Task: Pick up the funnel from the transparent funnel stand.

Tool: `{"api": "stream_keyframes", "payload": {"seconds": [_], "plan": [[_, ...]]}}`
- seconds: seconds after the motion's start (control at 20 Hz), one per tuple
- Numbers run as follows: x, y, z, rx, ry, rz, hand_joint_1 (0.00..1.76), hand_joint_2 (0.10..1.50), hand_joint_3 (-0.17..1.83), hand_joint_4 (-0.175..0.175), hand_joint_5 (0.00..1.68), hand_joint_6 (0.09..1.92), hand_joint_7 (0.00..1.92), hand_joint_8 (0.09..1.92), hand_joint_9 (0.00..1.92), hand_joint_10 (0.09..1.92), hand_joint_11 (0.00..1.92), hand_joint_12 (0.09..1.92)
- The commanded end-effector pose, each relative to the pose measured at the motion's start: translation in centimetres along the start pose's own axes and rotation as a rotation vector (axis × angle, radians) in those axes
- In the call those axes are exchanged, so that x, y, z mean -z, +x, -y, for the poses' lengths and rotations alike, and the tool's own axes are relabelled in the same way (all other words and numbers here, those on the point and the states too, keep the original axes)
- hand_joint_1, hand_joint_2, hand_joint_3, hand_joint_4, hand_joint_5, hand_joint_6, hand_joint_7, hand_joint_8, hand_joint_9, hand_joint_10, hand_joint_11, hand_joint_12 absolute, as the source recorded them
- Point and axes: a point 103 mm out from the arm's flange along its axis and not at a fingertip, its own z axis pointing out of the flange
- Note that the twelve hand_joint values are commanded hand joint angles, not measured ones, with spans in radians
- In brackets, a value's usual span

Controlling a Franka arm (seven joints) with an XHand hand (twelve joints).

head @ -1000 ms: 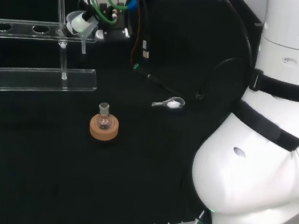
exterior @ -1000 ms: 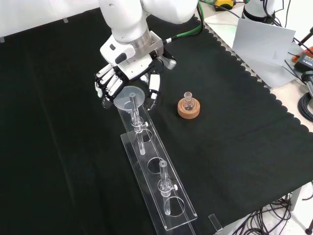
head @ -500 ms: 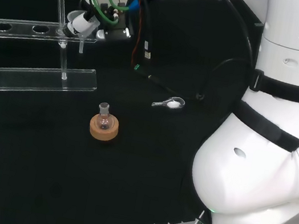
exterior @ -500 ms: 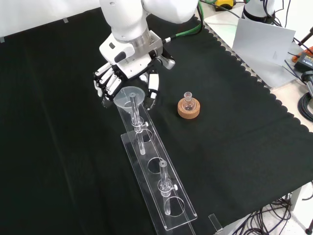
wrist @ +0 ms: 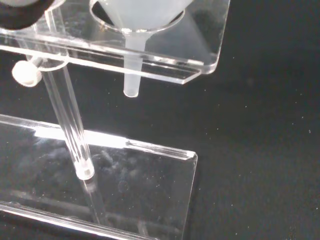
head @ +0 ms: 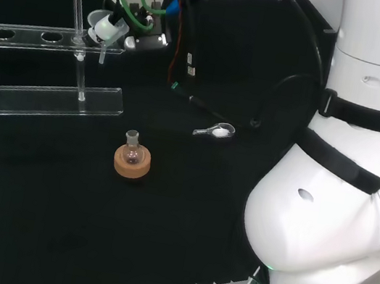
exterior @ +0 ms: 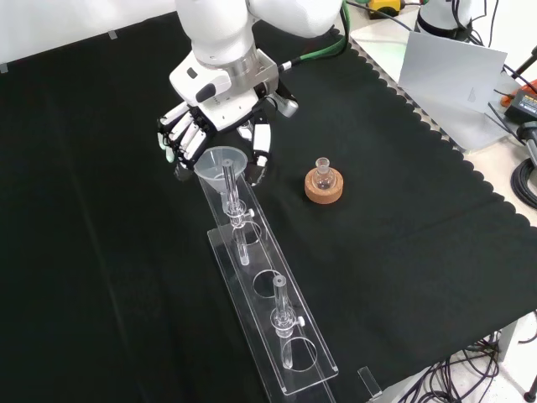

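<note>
One hand (exterior: 220, 128) curled round funnel (exterior: 221, 159) at stand (exterior: 277, 336) end.

No readable text, labels, numbers or signs anywhere: nothing legible on the ware, the cloth or the arm.

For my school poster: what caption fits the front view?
Robot hand curled around a funnel at the clear stand's end.
</note>
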Motion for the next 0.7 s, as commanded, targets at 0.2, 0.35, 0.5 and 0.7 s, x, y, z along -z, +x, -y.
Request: {"api": "stream_keyframes", "payload": {"seconds": [0.2,0.35,0.5,0.7], "plan": [[0.6,-0.4,0.0,0.006,-0.016,0.027,0.73,0.68,0.37,-0.031,0.66,0.09,0.82,0.6,0.41,0.63,0.0,1.11],[1.0,-0.5,0.0,0.01,-0.012,0.04,0.73,0.68,0.38,-0.028,0.67,0.09,0.84,0.6,0.42,0.63,0.0,1.12],[1.6,-0.4,0.1,0.025,-0.021,0.054,0.74,0.68,0.38,-0.025,0.68,0.09,0.84,0.6,0.43,0.62,0.0,1.12],[2.4,-0.2,0.0,0.045,-0.032,0.068,0.74,0.67,0.4,-0.023,0.69,0.1,0.86,0.59,0.44,0.61,0.0,1.14]]}}
